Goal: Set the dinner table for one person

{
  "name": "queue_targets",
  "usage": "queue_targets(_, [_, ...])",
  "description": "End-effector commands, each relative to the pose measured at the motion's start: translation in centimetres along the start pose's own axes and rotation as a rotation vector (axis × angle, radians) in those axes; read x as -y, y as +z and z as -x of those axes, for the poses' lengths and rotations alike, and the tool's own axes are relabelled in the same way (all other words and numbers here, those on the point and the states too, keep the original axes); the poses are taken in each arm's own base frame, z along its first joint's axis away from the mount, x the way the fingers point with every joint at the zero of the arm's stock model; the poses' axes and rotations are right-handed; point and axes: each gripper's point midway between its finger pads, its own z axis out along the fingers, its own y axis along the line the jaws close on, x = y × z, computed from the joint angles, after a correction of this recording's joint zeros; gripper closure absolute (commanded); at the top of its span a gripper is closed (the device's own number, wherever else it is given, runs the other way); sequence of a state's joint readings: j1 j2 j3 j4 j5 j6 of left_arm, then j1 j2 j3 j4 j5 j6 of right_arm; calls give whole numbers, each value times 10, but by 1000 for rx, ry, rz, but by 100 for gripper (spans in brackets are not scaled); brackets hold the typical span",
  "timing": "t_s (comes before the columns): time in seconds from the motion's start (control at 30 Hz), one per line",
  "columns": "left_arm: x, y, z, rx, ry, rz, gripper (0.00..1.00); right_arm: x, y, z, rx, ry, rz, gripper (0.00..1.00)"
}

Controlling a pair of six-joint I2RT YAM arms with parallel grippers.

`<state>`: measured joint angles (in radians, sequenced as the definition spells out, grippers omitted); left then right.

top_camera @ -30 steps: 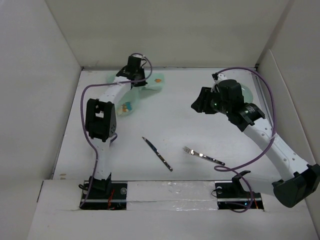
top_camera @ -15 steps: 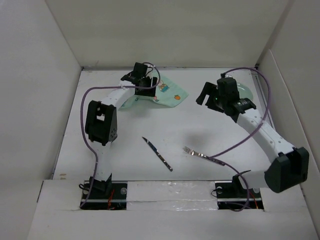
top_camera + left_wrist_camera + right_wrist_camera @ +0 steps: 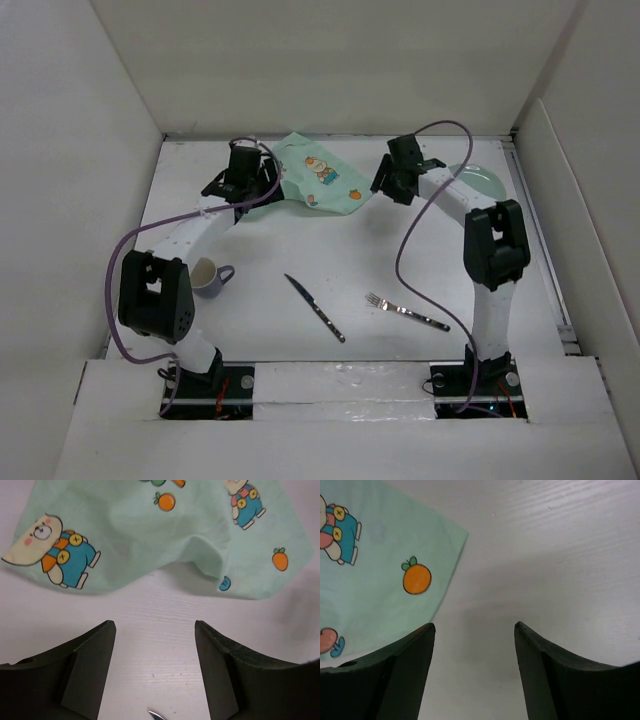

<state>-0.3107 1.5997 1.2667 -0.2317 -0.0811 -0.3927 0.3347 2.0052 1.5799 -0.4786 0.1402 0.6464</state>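
Left tool [image 3: 155, 626] agape, right tool [image 3: 474, 626] agape, placemat [image 3: 322, 180] between

**White tabletop carrying cloth, crockery and cutlery**

The dinner table [image 3: 350, 240] is carrying a mint-green, cartoon-printed placemat [image 3: 325, 180], which is lying rumpled at the far middle. A pale green plate [image 3: 485, 180] is sitting at the far right, apart from the cloth. A mug [image 3: 205, 278] is standing upright towards the near left. A knife [image 3: 315, 307] is lying near the middle, and a fork [image 3: 407, 312] is lying to its right, not touching it.

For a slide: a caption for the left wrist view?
Open left end effector over the table, rumpled cartoon-print placemat just ahead.
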Motion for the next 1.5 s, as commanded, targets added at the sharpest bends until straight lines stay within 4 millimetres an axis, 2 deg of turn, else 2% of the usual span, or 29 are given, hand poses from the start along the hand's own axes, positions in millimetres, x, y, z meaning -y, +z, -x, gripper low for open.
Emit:
queue_targets(0.0, [5,-12,-1,44,-79,-29,38,-28,4,20,69,6,-6,29])
queue_targets(0.03, [6,-15,-1,48,-91,-41,38,-41,14,19,72,-7,-5,28])
queue_targets(0.07, [8,-18,-1,53,-101,-57,38,-37,20,17,56,-5,-37,28])
queue_targets(0.1, [12,-26,-4,57,-107,-72,38,-42,25,14,44,-8,-47,28])
queue_targets(0.13, [11,-28,-4,66,-114,-72,38,-34,45,1,3,-6,-94,28])
queue_targets(0.17, [16,-34,-5,76,-112,-87,39,-45,40,5,1,2,-100,27])
queue_targets(0.2, [15,-40,-5,86,-115,-93,39,-45,45,6,0,2,-113,26])
queue_targets(0.27, [16,-45,-5,101,-115,-94,39,-58,53,-2,-5,-22,-120,25])
queue_targets(0.33, [14,-48,-8,103,-117,-94,39,-61,56,-5,-7,-27,-133,27])
queue_targets(0.37, [12,-48,-8,105,-118,-85,39,-54,61,-11,-22,-17,-168,29])
queue_targets(0.5, [4,-44,-19,84,-122,-74,39,-45,64,-15,-26,8,-217,36])
queue_targets(0.57, [-6,-38,-24,72,-132,-59,38,-45,64,-19,-35,10,-207,40])
queue_targets(0.6, [-7,-36,-27,66,-132,-59,38,-38,67,-19,-40,16,-220,44])
queue_targets(0.63, [-13,-33,-25,86,-138,-43,38,-39,68,-19,-38,10,-210,58])
queue_targets(0.7, [-22,-25,-31,68,-136,-17,38,-31,69,-18,-49,11,-221,74])
queue_targets(0.73, [-22,-23,-33,57,-133,-15,38,-24,69,-13,-41,25,-230,96])
queue_targets(0.77, [-26,-17,-34,45,-137,-2,38,-23,68,-14,-38,23,-227,100])
queue_targets(0.8, [-26,-15,-36,34,-138,2,38,-23,53,4,-5,47,-207,100])
queue_targets(0.83, [-24,-14,-38,20,-142,-4,38,-14,53,5,14,46,-203,100])
queue_targets(0.9, [-23,-7,-46,-7,-162,-9,37,-10,39,16,61,51,-174,100])
queue_targets(0.93, [-22,-4,-50,-15,-176,-16,37,-4,21,28,105,62,-150,100])
queue_targets(1.0, [-23,1,-59,-32,-223,-7,37,0,6,33,127,65,-124,100])
queue_targets(1.03, [-21,3,-58,-24,-238,-21,37,7,-7,39,150,60,-115,100])
queue_targets(1.13, [-20,14,-63,-36,-304,-9,35,13,-22,39,185,33,-102,100])
queue_targets(1.17, [-21,22,-68,-53,-322,7,35,18,-30,33,181,27,-95,100])
queue_targets(1.2, [-18,26,-65,-41,-339,-5,34,19,-33,30,178,23,-88,100])
queue_targets(1.23, [-16,39,-65,-45,-387,1,33,17,-44,30,186,18,-53,100])
queue_targets(1.33, [-18,49,-64,-38,-412,26,32,20,-47,22,169,6,-45,100])
queue_targets(1.47, [-18,74,-58,-29,-464,69,33,23,-58,18,166,-9,-6,100])
